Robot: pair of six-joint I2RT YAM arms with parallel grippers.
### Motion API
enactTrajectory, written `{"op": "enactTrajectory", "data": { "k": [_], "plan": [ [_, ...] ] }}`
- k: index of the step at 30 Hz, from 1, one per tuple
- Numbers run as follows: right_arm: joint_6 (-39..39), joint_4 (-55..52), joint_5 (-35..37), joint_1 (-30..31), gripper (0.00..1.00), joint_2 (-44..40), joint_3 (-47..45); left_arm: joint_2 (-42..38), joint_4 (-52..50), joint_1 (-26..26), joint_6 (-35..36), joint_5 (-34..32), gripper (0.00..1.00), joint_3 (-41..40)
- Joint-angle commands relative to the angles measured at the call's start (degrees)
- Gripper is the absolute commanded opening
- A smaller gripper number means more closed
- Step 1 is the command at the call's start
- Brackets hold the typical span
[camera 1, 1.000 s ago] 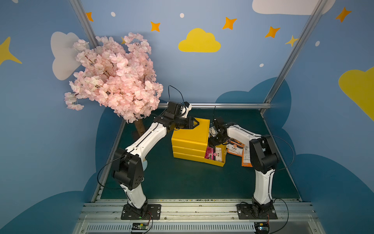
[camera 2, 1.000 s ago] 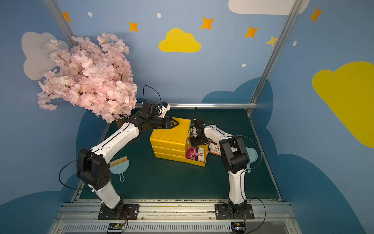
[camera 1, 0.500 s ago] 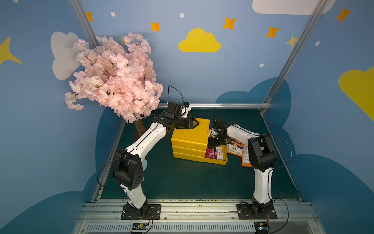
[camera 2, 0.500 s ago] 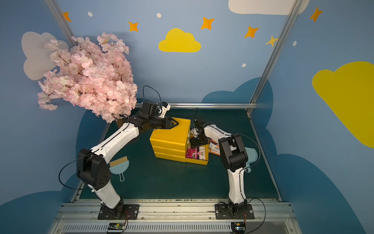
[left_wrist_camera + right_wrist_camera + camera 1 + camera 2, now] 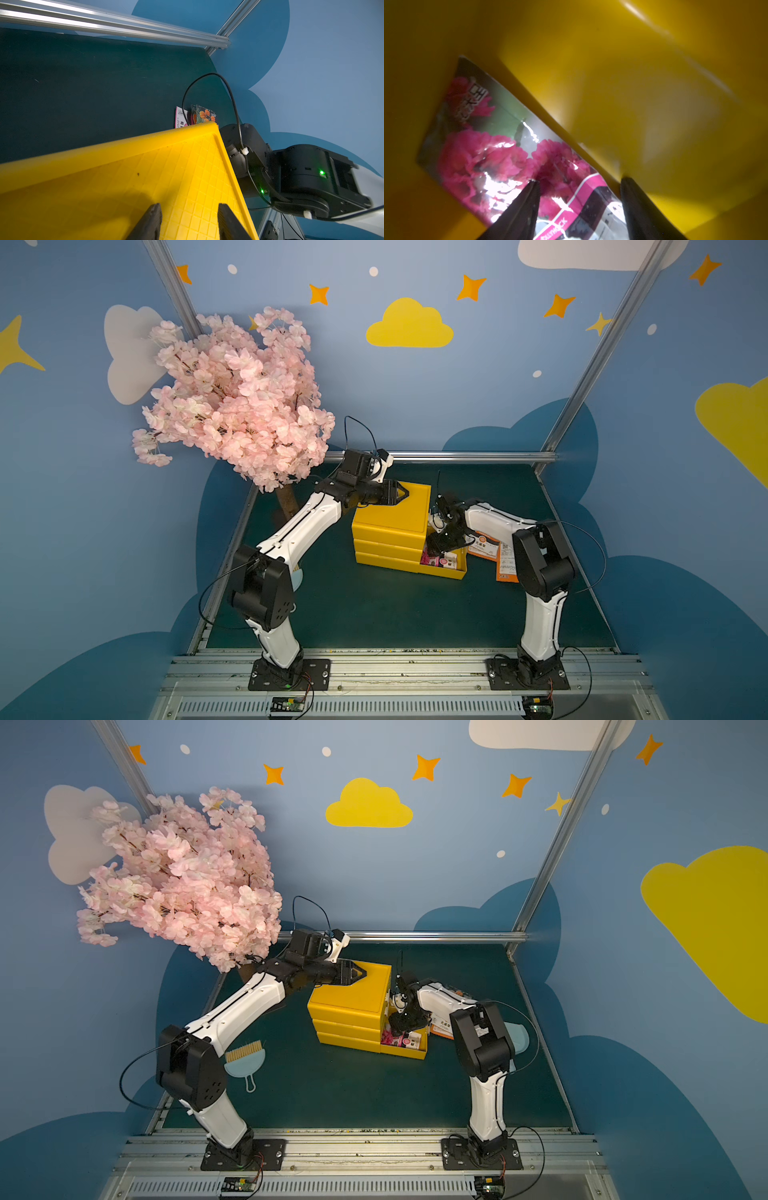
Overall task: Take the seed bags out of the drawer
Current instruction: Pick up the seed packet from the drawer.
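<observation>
Yellow 3-drawer cabinet (image 5: 390,526) sits mid-mat (image 5: 374,614), w/ its btm drawer (image 5: 446,572) pulled out on the R-arm side. R gripper (image 5: 579,181) is down inside that drawer, jaws well apart and nothing clamped btwn them. One finger (image 5: 527,199) is over the pink-flower seed bag (image 5: 500,149), the other by the drawer's inner wall. Can't tell if the tips touch the bag, the wrist view's too blurred. In both top views that bag (image 5: 430,559) lies flat in the drawer, under the gripper.

Outside the drawer, orange seed bags (image 5: 484,545) lie on the mat just past its open end, partly under the R arm. An orange-flower bag (image 5: 204,115) and a pink/white printed bag (image 5: 179,118) lie beyond the cabinet's far corner.

L gripper (image 5: 189,207) is over the cabinet's top panel, jaws part-open and empty. Contact w/ the panel is unclear.

Pink blossom tree (image 5: 232,406) stands behind the cabinet on the L-arm side. A pale blue brush (image 5: 245,1058) lies nearer the L arm's base.
</observation>
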Motion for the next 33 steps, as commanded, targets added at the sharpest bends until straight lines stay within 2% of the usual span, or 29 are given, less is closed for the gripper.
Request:
{"op": "enactTrajectory", "data": {
  "k": [1,4,8,14,24,33],
  "plan": [
    [-0.71,-2.06,-2.40,6.57,0.63,3.54,-2.66,4.81,-17.39,-0.01,-1.40,-3.17,0.50,-5.21],
    [1.26,-1.17,-0.80,7.60,0.55,5.11,-2.92,4.67,-17.25,0.08,-1.49,-3.11,0.50,-5.58],
    [3.53,0.00,0.05,7.62,0.40,6.59,-3.31,4.41,-17.22,0.01,-1.52,-3.28,0.50,-5.74],
    [5.82,1.69,0.13,6.87,0.00,6.69,-4.53,4.23,-17.34,0.02,-1.49,-3.48,0.50,-5.85],
    [8.66,3.71,-2.41,2.67,0.00,-2.32,-7.78,4.15,-17.49,0.03,-1.52,-3.72,0.50,-5.61],
    [7.05,-2.21,1.20,0.89,0.00,-7.09,-2.04,4.45,-17.32,0.03,-1.60,-3.67,0.50,-5.51]
  ]
}}
